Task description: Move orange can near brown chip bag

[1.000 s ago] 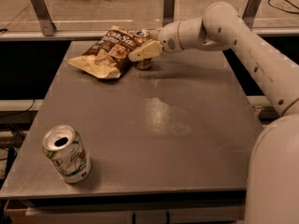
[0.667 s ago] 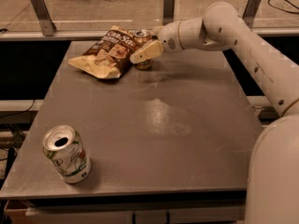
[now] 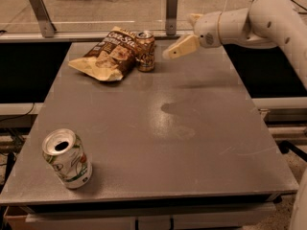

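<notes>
Gripper: the gripper hangs above the far right part of the table, its fingers spread apart, holding and touching nothing.
Can: the can stands upright at the far edge, just left of the gripper and clear of it.
Bag: the bag lies flat, its right edge against the can.
Change: a second ago the gripper was at the can; it has since drawn back to the right.
Other: a white can stands at the near left corner, well apart.
</notes>
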Robot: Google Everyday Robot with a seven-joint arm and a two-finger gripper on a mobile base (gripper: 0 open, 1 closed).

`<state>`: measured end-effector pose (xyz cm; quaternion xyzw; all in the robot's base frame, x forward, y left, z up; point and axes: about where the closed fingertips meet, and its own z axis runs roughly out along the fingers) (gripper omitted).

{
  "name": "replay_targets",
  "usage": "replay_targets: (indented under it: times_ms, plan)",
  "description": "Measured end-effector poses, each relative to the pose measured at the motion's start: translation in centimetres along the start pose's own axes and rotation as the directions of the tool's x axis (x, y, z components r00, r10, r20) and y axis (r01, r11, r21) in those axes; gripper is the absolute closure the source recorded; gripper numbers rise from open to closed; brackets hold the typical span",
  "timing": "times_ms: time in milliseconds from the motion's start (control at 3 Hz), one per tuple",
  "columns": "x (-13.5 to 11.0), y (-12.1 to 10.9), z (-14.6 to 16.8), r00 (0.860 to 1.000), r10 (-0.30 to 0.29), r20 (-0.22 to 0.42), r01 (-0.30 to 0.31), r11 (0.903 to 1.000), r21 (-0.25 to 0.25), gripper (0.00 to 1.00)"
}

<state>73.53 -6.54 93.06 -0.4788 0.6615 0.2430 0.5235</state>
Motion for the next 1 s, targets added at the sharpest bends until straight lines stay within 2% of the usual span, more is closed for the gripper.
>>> replay_targets:
  times_ms: [333,667,1000]
  plan:
    - [-0.3,-2.4,-9.0,0.996,-0.083,-0.014,0.084,0.9894,0.119,0.00]
    - [-1.3,-3.9,-17.5,0.991,-0.135,0.022,0.125,0.9606,0.248,0.00]
    - [-0.7,-4.2,-19.6,0.991,-0.133,0.017,0.123,0.9538,0.274,0.00]
